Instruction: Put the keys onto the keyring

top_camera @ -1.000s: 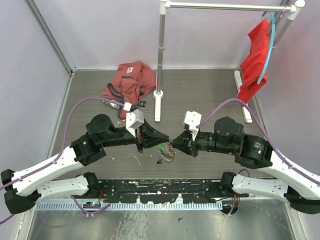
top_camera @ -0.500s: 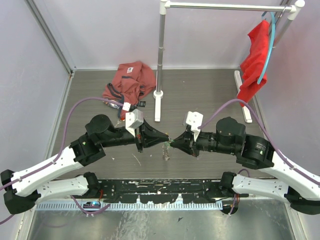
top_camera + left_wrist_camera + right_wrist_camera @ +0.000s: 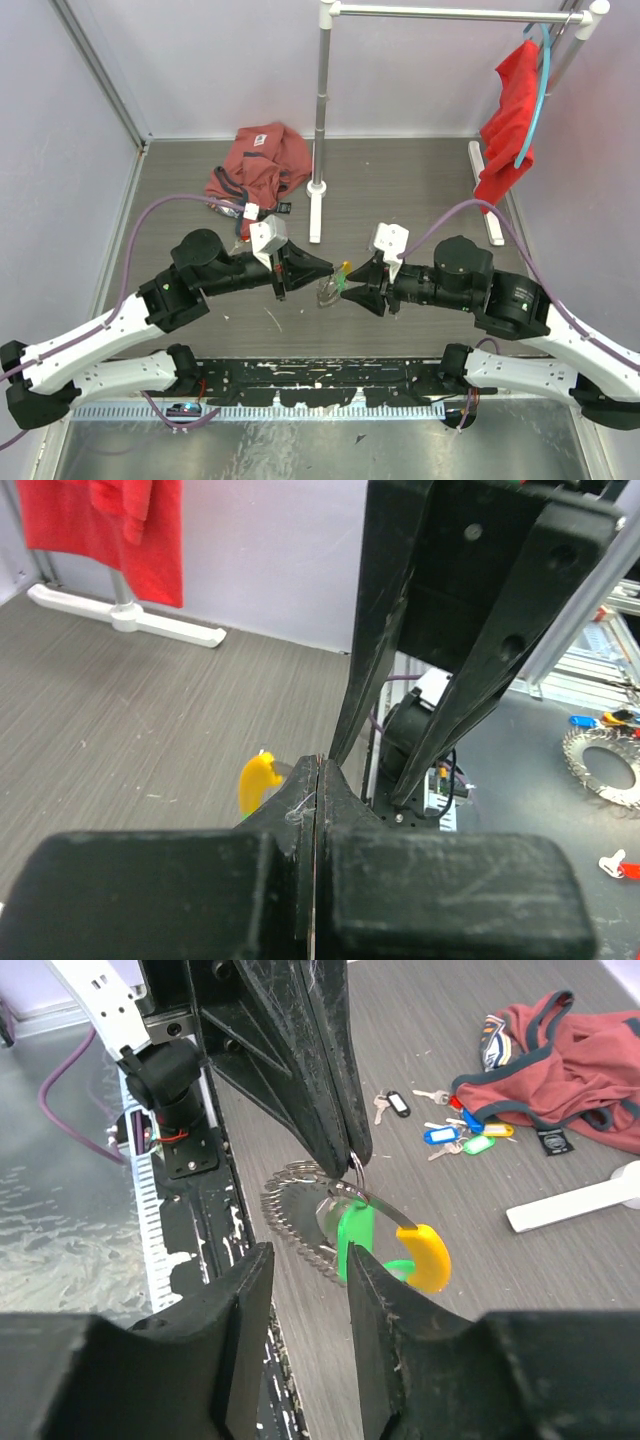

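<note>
1. The keyring (image 3: 352,1182) hangs clear of the table (image 3: 530,1300), its thin loop pinched at the tips of the left gripper (image 3: 345,1145), whose jaws are pressed together on it.
2. From the loop dangle a round, serrated silvery ring (image 3: 292,1210), a green-tagged key (image 3: 355,1232) and a curved yellow tag (image 3: 428,1257).
3. The right gripper (image 3: 308,1252) sits just beside the bunch, jaws apart; the green tag lies by one fingertip, unclamped.
4. The loose tagged keys (image 3: 450,1130) lie well apart, next to a red garment (image 3: 570,1050).
</note>
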